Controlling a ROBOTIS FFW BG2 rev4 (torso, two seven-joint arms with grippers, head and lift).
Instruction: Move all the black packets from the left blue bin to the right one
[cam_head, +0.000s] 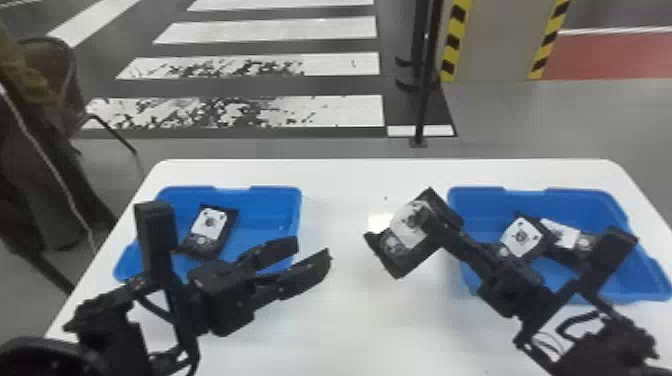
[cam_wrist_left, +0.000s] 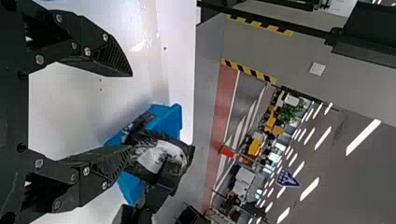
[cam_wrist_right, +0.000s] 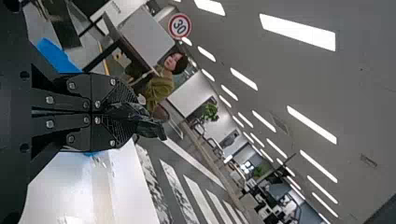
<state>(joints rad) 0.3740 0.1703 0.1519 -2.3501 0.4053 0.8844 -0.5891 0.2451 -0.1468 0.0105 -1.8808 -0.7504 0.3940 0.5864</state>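
Observation:
In the head view my right gripper (cam_head: 447, 222) is shut on a black packet (cam_head: 410, 225) with a white label, held above the table just left of the right blue bin (cam_head: 480, 197). My left gripper (cam_head: 315, 247) stands open and empty near the right edge of the left blue bin (cam_head: 260, 195). One black packet (cam_head: 207, 230) lies in that left bin; two packets (cam_head: 521, 237) lie in the right bin. In the right wrist view the right gripper (cam_wrist_right: 123, 112) pinches the packet (cam_wrist_right: 144, 123). In the left wrist view the left gripper (cam_wrist_left: 128, 112) has parted fingers, with the held packet (cam_wrist_left: 159, 156) farther off.
The white table (cam_head: 350, 175) carries both bins, with a stretch of tabletop between them. A dark post (cam_head: 425, 100) stands on the floor behind the table. A chair (cam_head: 65, 75) is at the back left, off the table.

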